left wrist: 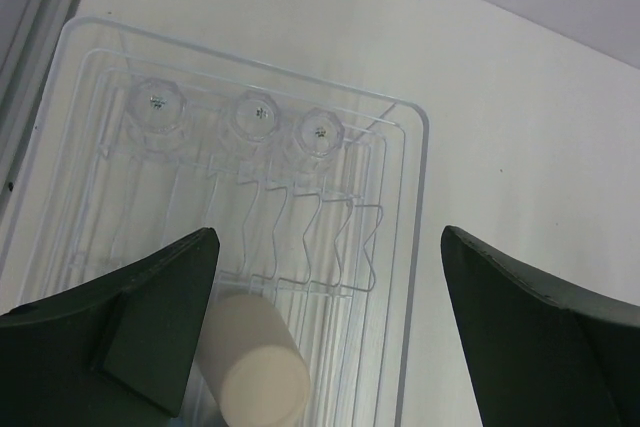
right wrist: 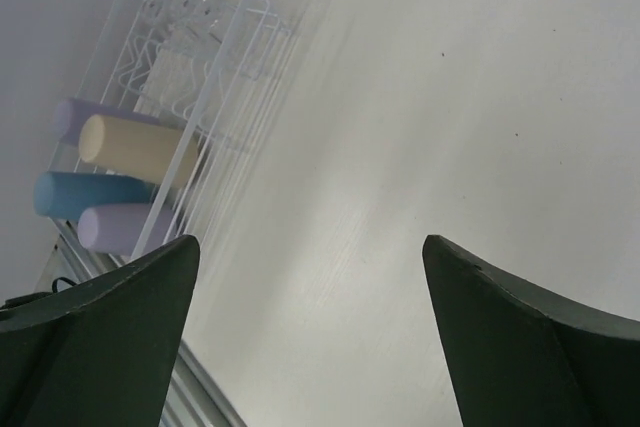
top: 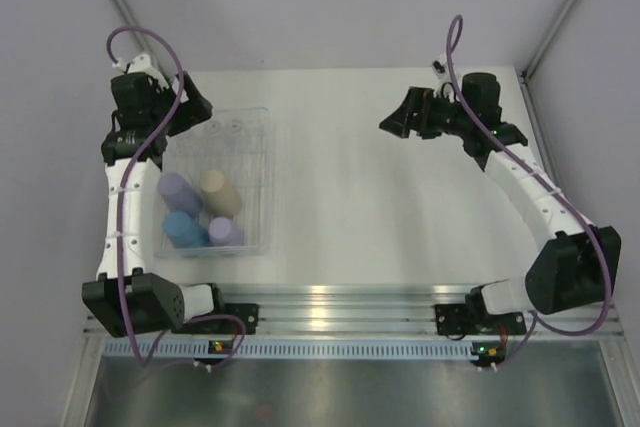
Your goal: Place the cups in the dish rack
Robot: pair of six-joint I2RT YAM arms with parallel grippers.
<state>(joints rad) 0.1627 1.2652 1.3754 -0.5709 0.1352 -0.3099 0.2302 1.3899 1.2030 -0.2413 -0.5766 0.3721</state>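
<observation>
Overhead and wrist views of two arms about the dish rack [top: 270, 187].

**Arms.** The left arm runs along the rack's left side, and its wrist bends over the rack's far-left corner. The left claw [top: 193, 107] [left wrist: 328, 237] hangs above the rack's far half, jaws spread wide with nothing between them. The right arm is folded at the elbow, well to the right of the rack. The right claw [top: 393, 125] [right wrist: 310, 242] points toward the rack over the bare white surface [top: 380, 227], jaws also wide apart and empty.

**Rack and contents.** The dish rack [left wrist: 418, 207] [right wrist: 230, 77] is a clear rectangular tray with ridged slats and a raised rim.
- Near half: four opaque tumblers stand upside down, close together. They are a lavender tumbler [top: 178, 190] [right wrist: 75, 112], a beige tumbler [top: 220, 195] [left wrist: 255, 367] [right wrist: 130, 147], a blue tumbler [top: 183, 230] [right wrist: 80, 192] and a second lavender tumbler [top: 226, 233] [right wrist: 120, 225].
- Far end: three small clear cups [left wrist: 158, 102] [left wrist: 258, 112] [left wrist: 320, 132] stand in a row across the rack.

**Materials.** The tumblers are smooth, matte cylinders. The clear cups are transparent and faceted.
</observation>
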